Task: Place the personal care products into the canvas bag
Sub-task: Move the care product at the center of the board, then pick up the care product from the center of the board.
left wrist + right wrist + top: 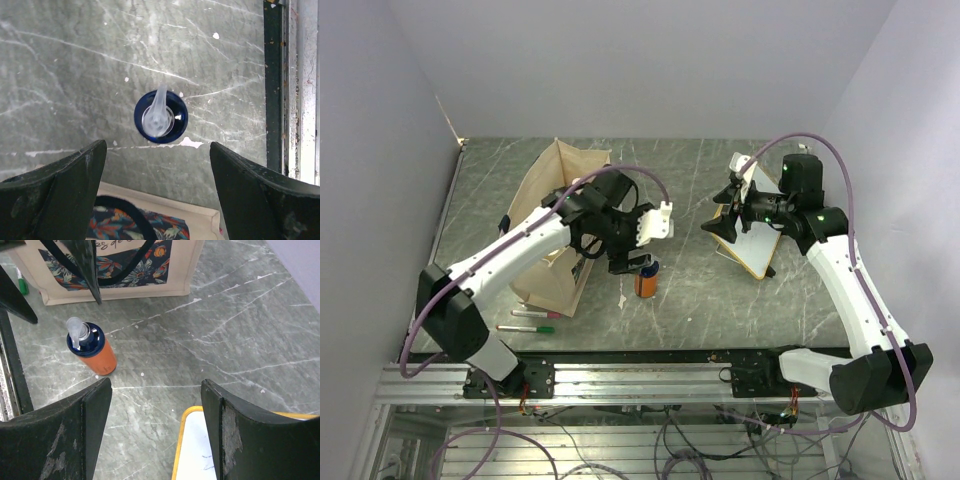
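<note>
Top external view suggests one step is left: only the orange bottle with blue-white pump top (646,280) stands on the grey marbled desk (700,300) at frame centre, beside the tall beige canvas bag (545,185), under the spread, empty left jaws, and the right jaws are also spread and empty.

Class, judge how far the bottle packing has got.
Nearly done, probably: only the orange bottle shows outside the bag, whose inside is hidden. In hand: nothing held; jaws of the left arm hang open over that bottle. Left: grasp it, bag it.
</note>
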Robot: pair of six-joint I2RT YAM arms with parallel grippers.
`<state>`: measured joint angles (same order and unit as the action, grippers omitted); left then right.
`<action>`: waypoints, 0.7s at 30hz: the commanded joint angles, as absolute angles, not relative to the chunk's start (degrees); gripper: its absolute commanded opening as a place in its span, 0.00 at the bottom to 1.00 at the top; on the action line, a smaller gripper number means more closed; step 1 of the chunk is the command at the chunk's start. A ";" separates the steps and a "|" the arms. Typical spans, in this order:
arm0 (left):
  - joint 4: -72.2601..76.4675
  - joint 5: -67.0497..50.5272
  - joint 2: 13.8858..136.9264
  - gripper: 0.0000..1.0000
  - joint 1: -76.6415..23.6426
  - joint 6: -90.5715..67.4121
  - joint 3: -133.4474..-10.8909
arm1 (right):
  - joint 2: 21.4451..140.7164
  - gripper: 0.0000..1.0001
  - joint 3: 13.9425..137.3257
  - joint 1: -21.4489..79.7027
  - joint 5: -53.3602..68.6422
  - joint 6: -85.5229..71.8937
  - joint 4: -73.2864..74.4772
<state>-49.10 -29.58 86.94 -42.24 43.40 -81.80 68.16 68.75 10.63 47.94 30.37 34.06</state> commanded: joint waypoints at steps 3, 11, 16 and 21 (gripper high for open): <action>-45.91 -32.80 90.52 0.93 -44.35 47.32 -81.22 | 67.05 0.72 67.97 9.86 50.08 29.55 32.64; -43.83 -34.24 92.75 0.80 -45.15 47.68 -79.34 | 67.66 0.72 67.66 9.77 50.19 29.80 32.45; -42.90 -34.30 93.65 0.71 -45.54 47.54 -78.93 | 68.54 0.72 67.76 9.84 50.80 29.88 32.46; -43.10 -33.46 94.74 0.59 -45.70 47.95 -79.19 | 68.69 0.72 67.59 9.76 50.80 30.04 32.36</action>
